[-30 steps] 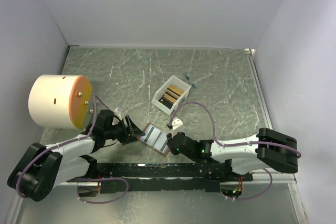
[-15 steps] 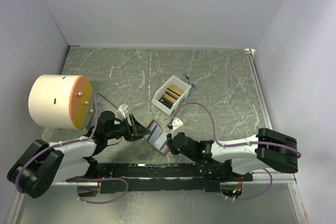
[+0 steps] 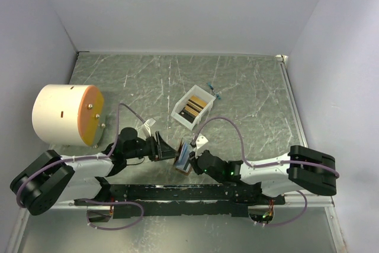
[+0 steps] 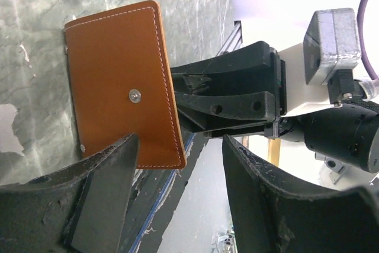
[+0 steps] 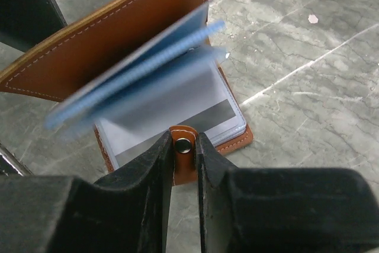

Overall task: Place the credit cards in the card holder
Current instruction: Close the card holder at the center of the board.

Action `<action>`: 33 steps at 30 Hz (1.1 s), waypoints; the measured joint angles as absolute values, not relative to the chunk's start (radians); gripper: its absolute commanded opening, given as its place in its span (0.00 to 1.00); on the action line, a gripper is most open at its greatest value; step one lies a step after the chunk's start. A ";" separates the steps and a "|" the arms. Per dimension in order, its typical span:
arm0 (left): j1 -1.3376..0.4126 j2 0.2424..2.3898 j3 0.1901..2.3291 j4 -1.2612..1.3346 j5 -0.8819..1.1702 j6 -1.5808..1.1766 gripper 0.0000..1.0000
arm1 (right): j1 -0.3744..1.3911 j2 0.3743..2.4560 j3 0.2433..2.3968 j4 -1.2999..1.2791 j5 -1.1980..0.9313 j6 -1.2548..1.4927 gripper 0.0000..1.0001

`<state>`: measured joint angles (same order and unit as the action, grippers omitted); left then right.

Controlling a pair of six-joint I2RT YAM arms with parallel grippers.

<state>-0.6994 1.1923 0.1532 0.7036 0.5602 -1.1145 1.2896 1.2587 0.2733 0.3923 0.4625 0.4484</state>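
The brown leather card holder [image 3: 182, 157] stands half folded on the table between my two grippers. In the right wrist view its cover [image 5: 112, 45] is raised, the pale blue-grey pockets [image 5: 136, 81] are blurred, and a pale card with a dark stripe [image 5: 177, 125] lies inside. My right gripper [image 5: 184, 161] is shut on the snap tab [image 5: 184, 146]. My left gripper [image 4: 177, 194] is open and empty, its left finger [image 4: 100, 194] by the cover's outer face [image 4: 118, 75]. More dark and gold cards [image 3: 193, 108] sit in the white box [image 3: 183, 117].
A large white cylinder with an orange face [image 3: 68, 114] lies at the left. A small white piece [image 3: 201, 140] and a small blue item [image 3: 214, 90] lie near the box. White walls close the table's left, back and right sides.
My left gripper has moved right and the card holder's left cover has swung up from lying flat open to standing half folded. The right gripper has kept hold of the tab.
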 measured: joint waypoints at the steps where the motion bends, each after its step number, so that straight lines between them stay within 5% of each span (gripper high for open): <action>1: -0.705 1.196 0.157 0.709 0.556 -1.114 0.68 | 1.290 1.258 0.267 0.400 0.462 0.448 0.20; 11: -0.737 1.277 0.178 0.765 0.524 -1.115 0.55 | 1.290 1.190 0.213 0.462 0.467 0.436 0.20; 16: -0.760 1.346 0.209 0.820 0.525 -1.116 0.63 | 1.290 1.185 0.209 0.480 0.469 0.425 0.19; 33: -0.803 1.472 0.308 0.780 0.465 -1.029 0.58 | 1.290 1.185 0.205 0.503 0.472 0.418 0.20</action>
